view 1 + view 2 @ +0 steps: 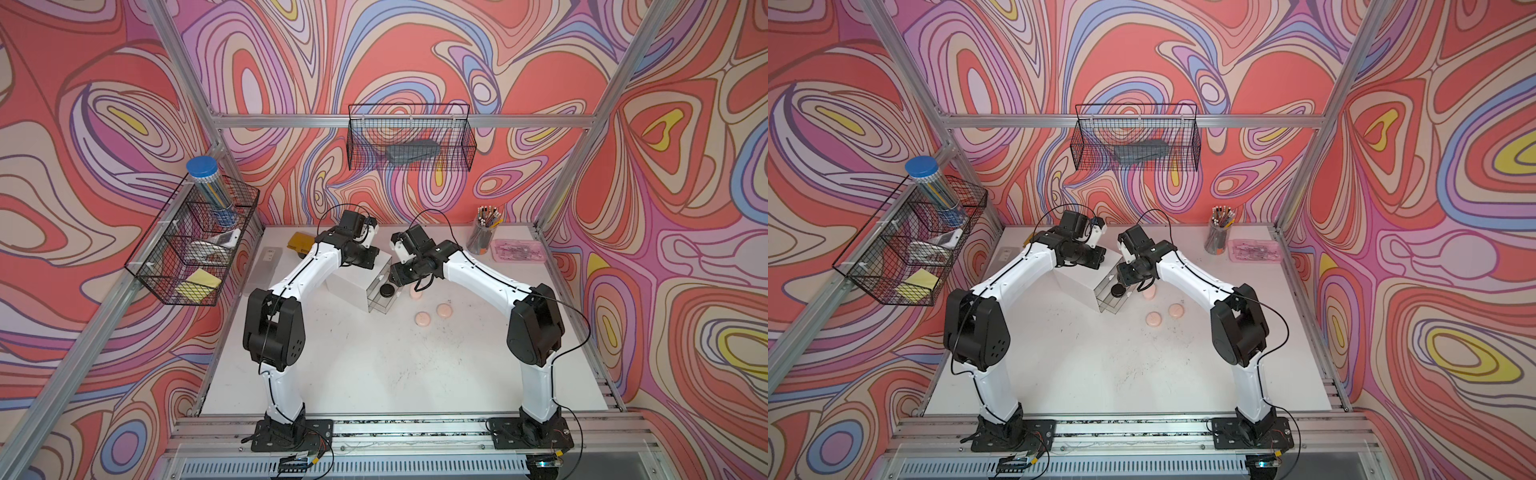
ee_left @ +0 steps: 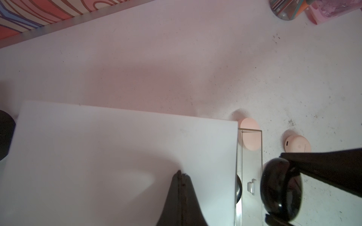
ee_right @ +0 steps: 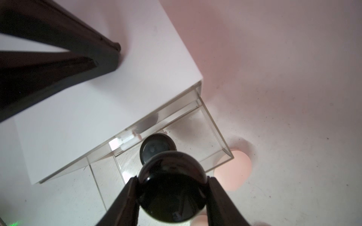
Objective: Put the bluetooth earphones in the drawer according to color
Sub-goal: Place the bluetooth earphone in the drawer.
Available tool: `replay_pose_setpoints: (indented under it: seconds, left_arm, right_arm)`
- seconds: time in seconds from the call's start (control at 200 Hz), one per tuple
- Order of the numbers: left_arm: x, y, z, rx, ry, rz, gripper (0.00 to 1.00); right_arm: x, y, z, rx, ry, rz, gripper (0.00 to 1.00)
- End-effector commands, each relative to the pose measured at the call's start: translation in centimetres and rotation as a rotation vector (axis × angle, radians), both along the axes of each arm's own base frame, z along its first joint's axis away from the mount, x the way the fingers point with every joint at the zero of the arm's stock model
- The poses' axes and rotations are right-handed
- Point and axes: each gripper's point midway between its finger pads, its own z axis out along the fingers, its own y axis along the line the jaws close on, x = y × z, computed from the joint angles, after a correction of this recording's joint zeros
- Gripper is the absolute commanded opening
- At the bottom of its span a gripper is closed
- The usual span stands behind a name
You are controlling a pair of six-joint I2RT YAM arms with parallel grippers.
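The right hand (image 3: 172, 178), part spread, clamps a glossy black pebble-shaped earphone case (image 3: 172, 195) over the pulled-out clear plastic drawer (image 3: 215, 125), where a second black case (image 3: 155, 146) lies. The left hand (image 2: 181, 174), pinched shut, sits over the smooth white cabinet top (image 2: 117, 146). Three matte pale pink cases (image 1: 423, 318) lie on open, speckled tabletop (image 1: 374, 365) to the right.
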Motion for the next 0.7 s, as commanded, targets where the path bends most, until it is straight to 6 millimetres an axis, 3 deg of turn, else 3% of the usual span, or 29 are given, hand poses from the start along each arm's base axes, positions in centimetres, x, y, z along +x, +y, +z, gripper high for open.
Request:
replay_pose_setpoints:
  seconds: [0.0,0.516,0.586,0.696]
  left_arm:
    - [-9.1,3.0,-11.4,0.195,0.49,-0.016,0.0]
    - [-9.2,3.0,-11.6,0.197,0.496,-0.016,0.0]
    - [-9.2,3.0,-11.6,0.198,0.496,-0.016,0.0]
    - [-9.3,3.0,-11.7,0.199,0.496,-0.016,0.0]
  right_arm:
    - [0.3,1.5,-0.2,0.051,0.003,0.021,0.19]
    - [0.6,2.2,-2.4,0.041,0.034,0.021,0.21]
    - [0.6,2.2,-2.5,0.032,0.033,0.021,0.24]
    - [0.7,2.3,-2.5,0.041,0.027,0.021,0.4]
